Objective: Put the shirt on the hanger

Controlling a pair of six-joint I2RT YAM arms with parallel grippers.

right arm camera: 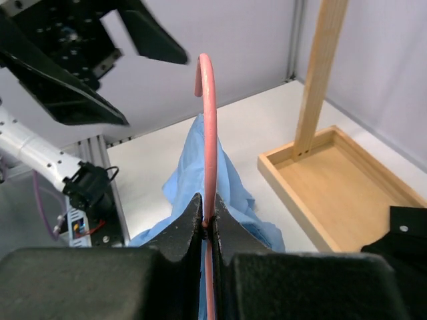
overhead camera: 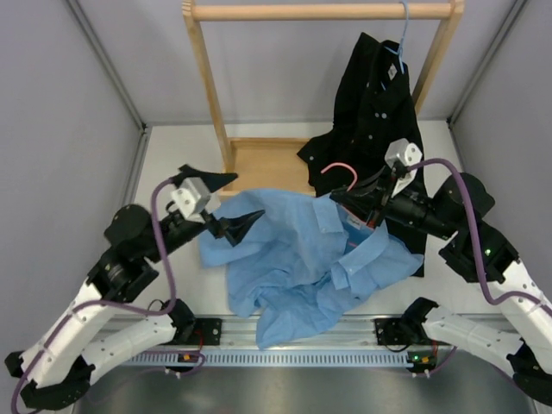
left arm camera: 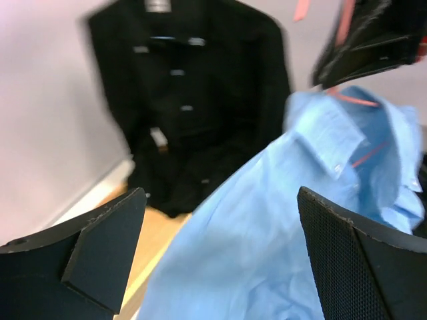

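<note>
The shirt (overhead camera: 302, 259) hangs crumpled from the hanger above the table (overhead camera: 164, 147), with its collar end raised toward the right gripper (overhead camera: 343, 200). The hanger (right arm camera: 208, 100) stands upright between the right jaws. These are pressed together on its wire neck, just below the hook. The cloth hangs directly beneath and beyond those jaws. The right arm reaches in from the right side with its forearm roughly level and its wrist aimed at the opposite arm.

The left gripper (overhead camera: 231, 200) hovers at the far edge of the shirt with its jaws spread wide and nothing held. Cloth lies ahead of and below the gap. We cannot tell whether the lower finger touches it. The left arm rises from its base, bends at the elbow and points its wrist to the right.

The right wrist and overhead views show the clamp on the wire. The left wrist view, which is blurred, and the overhead view show pink wire segments at the collar under the right jaws. Only the overhead view shows both arm poses. It also shows the black shirt (overhead camera: 379, 103) hanging from the wooden rail (overhead camera: 319, 10) beyond both jaws.
</note>
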